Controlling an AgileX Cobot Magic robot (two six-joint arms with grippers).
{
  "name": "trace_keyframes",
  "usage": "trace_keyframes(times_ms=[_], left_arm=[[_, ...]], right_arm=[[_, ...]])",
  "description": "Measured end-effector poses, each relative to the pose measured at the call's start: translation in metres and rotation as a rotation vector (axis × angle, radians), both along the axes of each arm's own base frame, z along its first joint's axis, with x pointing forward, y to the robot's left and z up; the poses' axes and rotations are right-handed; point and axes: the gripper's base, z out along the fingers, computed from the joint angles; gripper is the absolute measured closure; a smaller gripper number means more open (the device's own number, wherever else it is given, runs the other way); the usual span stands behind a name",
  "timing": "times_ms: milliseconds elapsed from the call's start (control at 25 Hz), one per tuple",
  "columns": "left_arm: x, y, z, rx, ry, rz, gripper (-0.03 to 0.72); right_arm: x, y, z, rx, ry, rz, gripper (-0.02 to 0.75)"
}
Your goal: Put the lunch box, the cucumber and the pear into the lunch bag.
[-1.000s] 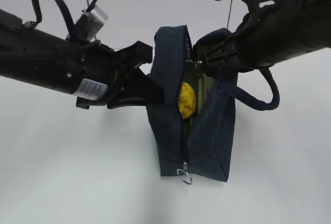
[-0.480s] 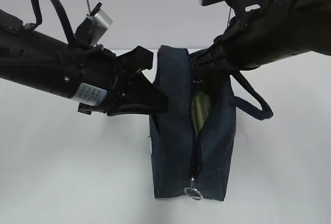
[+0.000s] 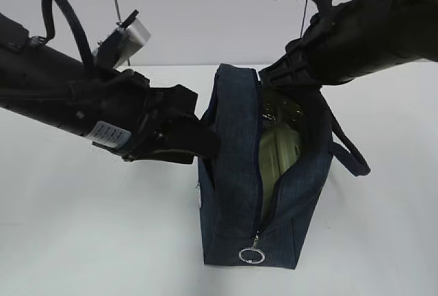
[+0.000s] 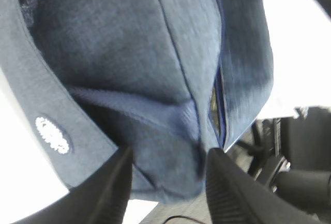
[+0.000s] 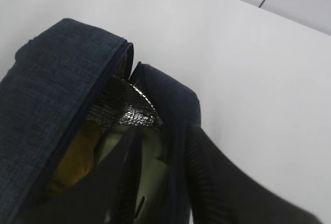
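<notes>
**Lunch bag standing open between two arms**

Navy fabric fills the middle of the exterior view, where the lunch bag (image 3: pixel 236 193) stands upright on a white table (image 3: pixel 82 241) with its zipper parted along the top and down the near face. The metal ring pull (image 3: pixel 251 256) hangs near the bottom of that face. Through the gap the pale sage-green lid of the lunch box (image 3: pixel 280 156) shows, standing on edge against the silver foil lining (image 5: pixel 126 113).

The left gripper (image 3: pixel 198 139) meets the bag's left wall at mid-height. Its wrist camera shows two dark fingers (image 4: pixel 111 193) set apart with a bulging fold of blue cloth between them; the jaws are parted around that fold. A small white label (image 4: pixel 51 135) is stitched on the fabric beside them.

The right gripper (image 3: pixel 287 74) sits at the bag's upper right edge, by the top of the opening. Its wrist view looks down into the bag, the dark fingers (image 5: pixel 207 182) straddling the right-hand wall, one inside the cavity and one outside against the cloth, so the jaws stand open around that wall. The strap handle (image 3: pixel 352 152) loops down on the right side below this arm.

Yellow skin of the pear (image 5: pixel 77 157) shows low in the cavity against the left wall, beside the lunch box (image 5: pixel 124 154). The cucumber cannot be made out in any view.
</notes>
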Motion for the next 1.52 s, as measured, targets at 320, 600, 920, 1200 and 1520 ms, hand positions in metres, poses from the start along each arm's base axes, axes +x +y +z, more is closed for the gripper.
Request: trace_keyframes(times_ms=[320, 600, 920, 1200, 1520], left_arm=[[-0.021, 0.013, 0.035, 0.007, -0.134, -0.066, 0.400], [-0.040, 0.025, 0.054, 0.056, -0.226, -0.147, 0.400], [-0.055, 0.034, 0.043, 0.084, -0.204, -0.162, 0.400], [-0.068, 0.045, 0.036, 0.086, -0.230, -0.124, 0.400], [-0.078, 0.052, 0.054, 0.053, -0.322, -0.105, 0.400]], right_arm=[[-0.020, -0.020, 0.032, -0.020, -0.054, -0.044, 0.498], [-0.053, -0.043, 0.069, -0.029, -0.107, -0.017, 0.496], [-0.102, -0.068, 0.098, -0.020, -0.091, 0.072, 0.495], [-0.138, -0.084, 0.105, 0.016, -0.071, 0.139, 0.495], [-0.181, -0.102, 0.057, 0.103, -0.020, 0.190, 0.495]])
